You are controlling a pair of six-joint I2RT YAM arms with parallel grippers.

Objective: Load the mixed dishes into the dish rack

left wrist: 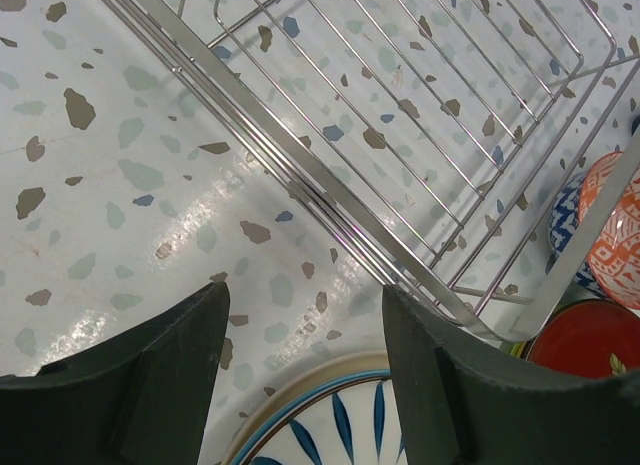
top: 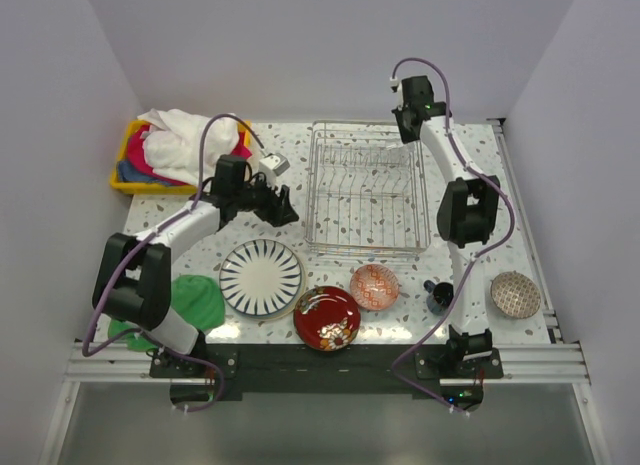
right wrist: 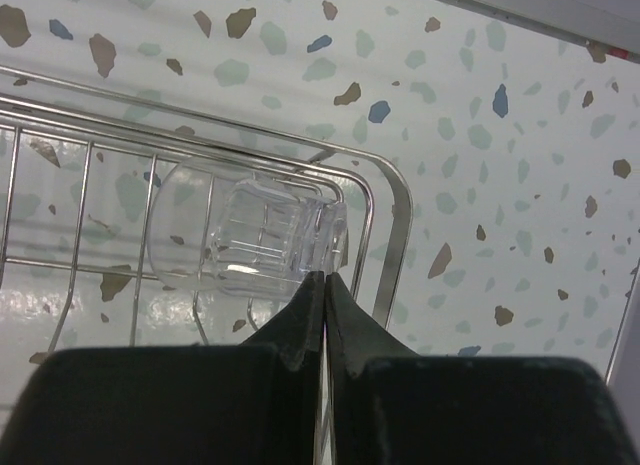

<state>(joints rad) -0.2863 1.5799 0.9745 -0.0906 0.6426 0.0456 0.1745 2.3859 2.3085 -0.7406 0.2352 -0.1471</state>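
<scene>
The left gripper [left wrist: 303,310] is held part open and empty over the table [left wrist: 100,185], just outside the dish rack [left wrist: 300,185] and above the striped plate's [left wrist: 330,425] edge. The right gripper [right wrist: 325,285] is shut on nothing, its tips at the clear glass [right wrist: 255,230], which is laid on its side in a rack corner. The red plate [top: 327,317], orange bowl [top: 374,285], blue-white bowl [top: 515,293] and mug [top: 438,293] are left on the table.

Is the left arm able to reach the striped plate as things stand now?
Probably yes. The left gripper is open and hovers just beyond the far rim of the striped plate, with nothing on the plate or between them.
</scene>
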